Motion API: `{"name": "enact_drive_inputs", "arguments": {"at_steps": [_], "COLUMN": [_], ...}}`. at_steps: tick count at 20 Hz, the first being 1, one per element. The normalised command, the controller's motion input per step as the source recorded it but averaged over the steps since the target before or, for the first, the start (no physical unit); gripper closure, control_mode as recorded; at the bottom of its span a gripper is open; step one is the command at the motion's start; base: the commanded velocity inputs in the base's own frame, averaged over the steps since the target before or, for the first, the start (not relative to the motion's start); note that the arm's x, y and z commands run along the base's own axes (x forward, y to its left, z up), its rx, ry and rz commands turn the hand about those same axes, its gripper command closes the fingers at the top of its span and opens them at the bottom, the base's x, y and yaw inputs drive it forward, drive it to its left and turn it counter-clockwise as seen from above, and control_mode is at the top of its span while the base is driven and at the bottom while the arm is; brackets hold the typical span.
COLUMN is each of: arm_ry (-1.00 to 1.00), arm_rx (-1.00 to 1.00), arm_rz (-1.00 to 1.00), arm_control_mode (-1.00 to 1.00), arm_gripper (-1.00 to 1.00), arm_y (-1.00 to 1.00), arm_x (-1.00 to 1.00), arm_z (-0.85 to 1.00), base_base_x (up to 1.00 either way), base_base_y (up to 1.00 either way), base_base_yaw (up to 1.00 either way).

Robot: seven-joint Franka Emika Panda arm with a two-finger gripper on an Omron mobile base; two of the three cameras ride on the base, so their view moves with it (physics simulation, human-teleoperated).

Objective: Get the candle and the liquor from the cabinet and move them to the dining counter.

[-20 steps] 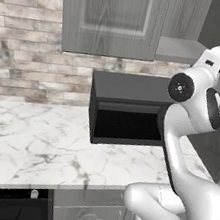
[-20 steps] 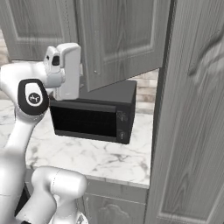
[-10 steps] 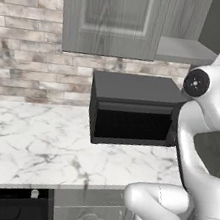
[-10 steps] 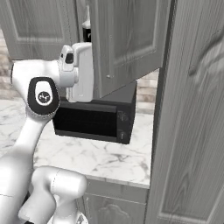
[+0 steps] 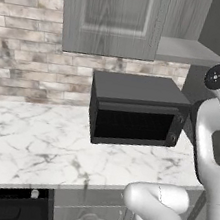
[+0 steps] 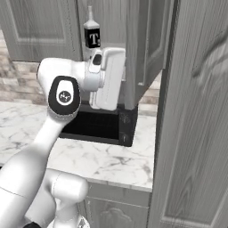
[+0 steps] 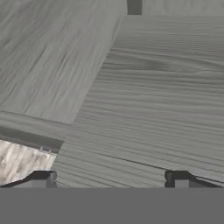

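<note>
Since a second ago my arm has swung right and up, swinging the cupboard door above the microwave further open with my gripper. Biggest before me is the grey wood-grain wall cabinet [image 7: 153, 87], its panel close ahead of my fingertips [image 7: 41, 178], which stand wide apart with nothing between them. Below my hand lies the white grey-veined marble worktop [image 5: 30, 144], backed by brick. Under my hand sits the black box-shaped microwave [image 6: 107, 127]. Just above and behind my hand stands the dark square-shouldered liquor bottle [image 6: 91, 35] on the cabinet shelf.
</note>
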Motion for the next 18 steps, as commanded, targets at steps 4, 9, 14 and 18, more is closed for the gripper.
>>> {"name": "enact_drive_inputs", "arguments": {"at_steps": [4, 9, 14, 18], "arm_ry": [0.15, 0.05, 0.0, -0.04], "arm_rx": [0.0, 0.0, -0.02, 0.0], "arm_rz": [-0.13, -0.06, -0.02, 0.0], "arm_control_mode": [-1.0, -1.0, -1.0, -1.0], "arm_gripper": [-1.0, -1.0, -1.0, -1.0], "arm_y": [-0.66, -0.5, -0.19, 0.01], "arm_x": [0.0, 0.0, 0.0, 0.0], "arm_z": [-0.12, -0.14, -0.03, 0.0], "base_base_x": [0.0, 0.0, 0.0, 0.0], "base_base_y": [0.0, 0.0, 0.0, 0.0], "base_base_yaw": [0.0, 0.0, 0.0, 0.0]}}
